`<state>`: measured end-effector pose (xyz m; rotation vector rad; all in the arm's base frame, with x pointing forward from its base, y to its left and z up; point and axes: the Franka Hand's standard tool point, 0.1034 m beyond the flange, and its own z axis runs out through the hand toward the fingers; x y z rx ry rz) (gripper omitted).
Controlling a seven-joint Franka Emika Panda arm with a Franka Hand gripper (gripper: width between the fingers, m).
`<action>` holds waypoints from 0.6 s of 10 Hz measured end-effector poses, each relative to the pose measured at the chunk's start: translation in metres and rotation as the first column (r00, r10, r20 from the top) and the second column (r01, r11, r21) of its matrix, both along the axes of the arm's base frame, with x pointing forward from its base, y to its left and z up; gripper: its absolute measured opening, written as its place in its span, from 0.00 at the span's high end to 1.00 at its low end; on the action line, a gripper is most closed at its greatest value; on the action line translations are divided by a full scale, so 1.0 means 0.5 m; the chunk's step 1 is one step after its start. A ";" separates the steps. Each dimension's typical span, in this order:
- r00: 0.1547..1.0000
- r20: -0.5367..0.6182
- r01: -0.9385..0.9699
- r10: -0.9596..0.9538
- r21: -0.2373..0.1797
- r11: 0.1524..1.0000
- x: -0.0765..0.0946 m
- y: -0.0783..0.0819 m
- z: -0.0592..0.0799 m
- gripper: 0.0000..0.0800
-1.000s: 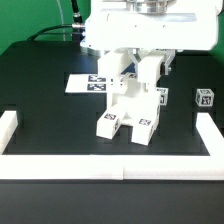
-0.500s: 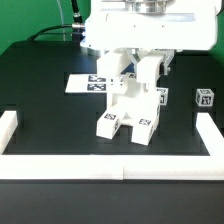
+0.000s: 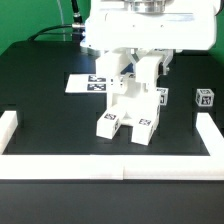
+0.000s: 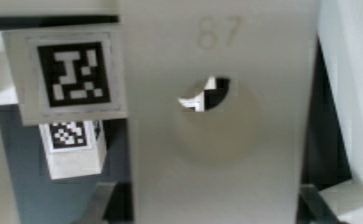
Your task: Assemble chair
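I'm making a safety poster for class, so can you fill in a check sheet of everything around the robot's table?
Surface: black table, low white border wall along its edges; marker board lies flat.
Job's things: chair partly built, standing mid-table; two loose tagged blocks at the exterior view's right.
Clutter: nothing seen.
Claw: the claw is down at the chair; open or shut cannot be told.
Cables: black cable behind the table.
Surroundings: green backdrop.
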<state>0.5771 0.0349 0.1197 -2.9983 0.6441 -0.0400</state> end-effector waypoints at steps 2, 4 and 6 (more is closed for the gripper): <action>1.000 0.009 0.000 0.000 -0.002 1.000 0.001 -0.001 0.000 0.64; 1.000 0.010 0.000 0.000 -0.002 1.000 0.002 -0.001 0.000 0.64; 1.000 0.010 0.000 0.000 -0.002 1.000 0.002 -0.001 0.000 0.64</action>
